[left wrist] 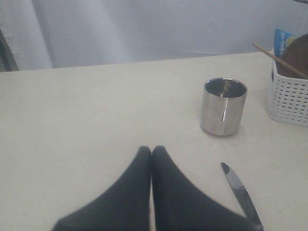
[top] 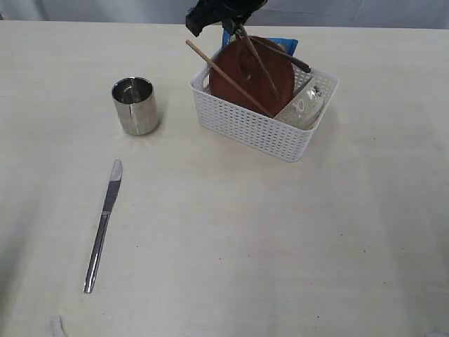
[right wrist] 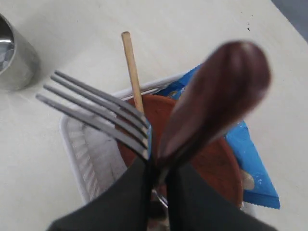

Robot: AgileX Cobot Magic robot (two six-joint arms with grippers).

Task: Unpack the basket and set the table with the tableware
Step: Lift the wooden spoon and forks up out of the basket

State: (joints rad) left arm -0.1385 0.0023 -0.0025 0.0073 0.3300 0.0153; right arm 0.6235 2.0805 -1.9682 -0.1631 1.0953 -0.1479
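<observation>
The white basket [top: 256, 126] stands at the back of the table [top: 245, 232]. In it the round brown plate [top: 242, 81] stands on edge, with chopsticks [top: 228, 77] leaning across it and a see-through item [top: 303, 107] beside it. My right gripper [top: 235, 28] hovers over the basket's far side, shut on a steel fork [right wrist: 96, 108] and the reddish-brown wooden spoon [right wrist: 216, 96] together. The steel cup [top: 135, 105] stands left of the basket and the steel knife [top: 103, 225] lies nearer the front. My left gripper [left wrist: 151, 151] is shut and empty, high over the table short of the cup [left wrist: 223, 107].
A blue snack packet [right wrist: 255, 168] sits behind the plate [right wrist: 211, 163] in the basket [right wrist: 77, 154]. One chopstick [right wrist: 132, 67] sticks up past the rim. The knife tip [left wrist: 236, 185] lies well away from my left fingers. A grey curtain hangs behind the table.
</observation>
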